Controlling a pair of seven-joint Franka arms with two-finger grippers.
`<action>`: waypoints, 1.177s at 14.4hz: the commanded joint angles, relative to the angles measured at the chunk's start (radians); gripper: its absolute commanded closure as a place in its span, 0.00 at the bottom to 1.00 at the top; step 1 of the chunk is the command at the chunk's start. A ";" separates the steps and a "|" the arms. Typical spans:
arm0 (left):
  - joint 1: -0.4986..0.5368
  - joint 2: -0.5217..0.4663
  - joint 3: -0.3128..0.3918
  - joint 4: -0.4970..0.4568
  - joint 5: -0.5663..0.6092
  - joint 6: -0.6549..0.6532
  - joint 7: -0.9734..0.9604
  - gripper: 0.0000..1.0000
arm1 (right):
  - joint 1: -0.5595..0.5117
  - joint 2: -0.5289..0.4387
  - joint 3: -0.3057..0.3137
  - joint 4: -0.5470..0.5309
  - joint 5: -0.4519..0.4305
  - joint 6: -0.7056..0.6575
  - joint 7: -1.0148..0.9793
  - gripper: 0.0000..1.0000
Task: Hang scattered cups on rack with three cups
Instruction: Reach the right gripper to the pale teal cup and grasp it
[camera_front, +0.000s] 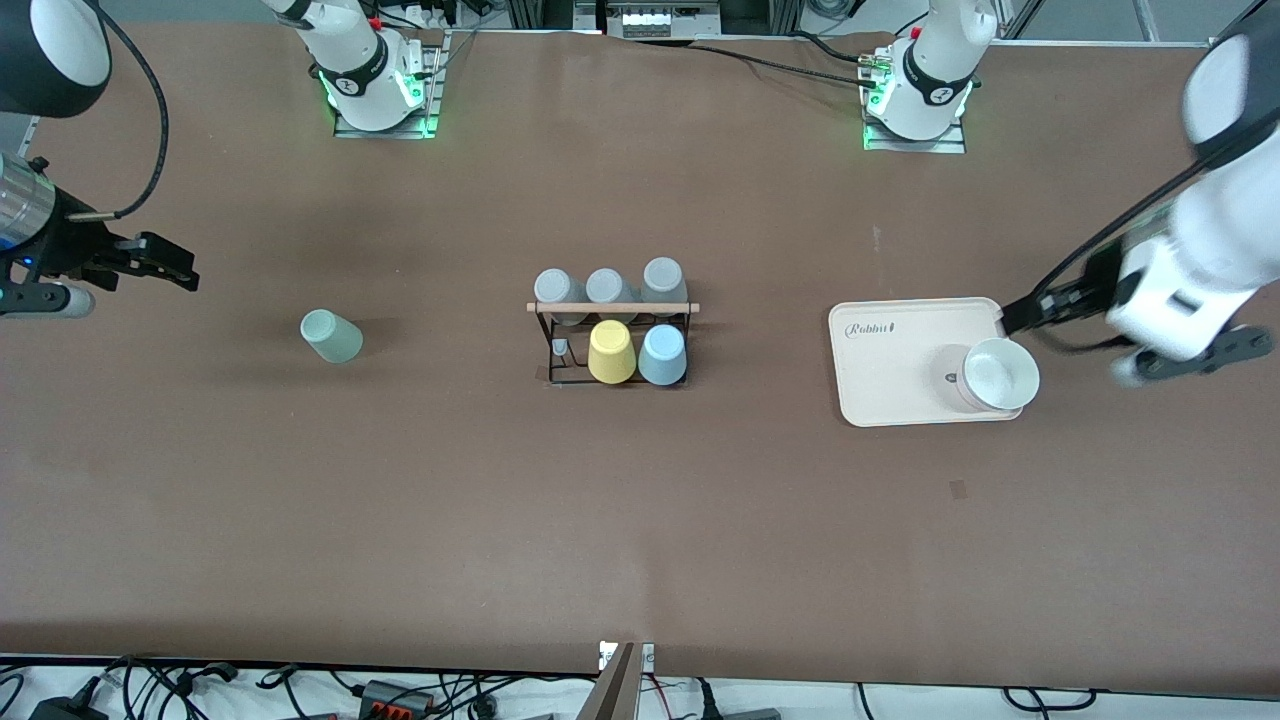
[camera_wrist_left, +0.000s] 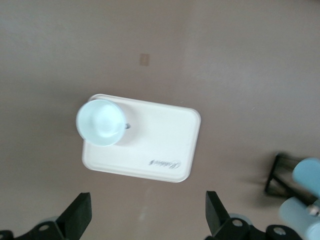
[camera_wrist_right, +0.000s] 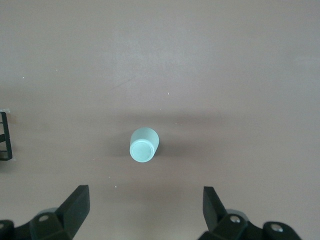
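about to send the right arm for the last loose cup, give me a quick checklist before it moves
1. Pale mint green tapered cup free on the brown table, toward the right arm's end: ok.
2. Right hand open and empty: ok.
3. Free peg on the black wire rack with wooden rod, beside the yellow cup: ok, a bare peg shows.
4. Light blue cup already on the rack: ok.
5. Left hand open, empty, off the rack, over the table by the cream tray: ok.
6. Cup's mouth direction: down.
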 joint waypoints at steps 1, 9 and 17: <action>-0.002 -0.171 0.059 -0.176 0.011 0.018 0.179 0.00 | 0.004 0.076 0.002 0.035 -0.001 -0.001 -0.010 0.00; 0.000 -0.278 0.090 -0.236 0.065 0.014 0.327 0.00 | 0.032 0.159 0.002 0.064 -0.009 -0.007 -0.001 0.00; 0.004 -0.285 0.095 -0.138 0.061 -0.055 0.313 0.00 | 0.055 0.200 0.003 -0.220 0.001 0.313 0.007 0.00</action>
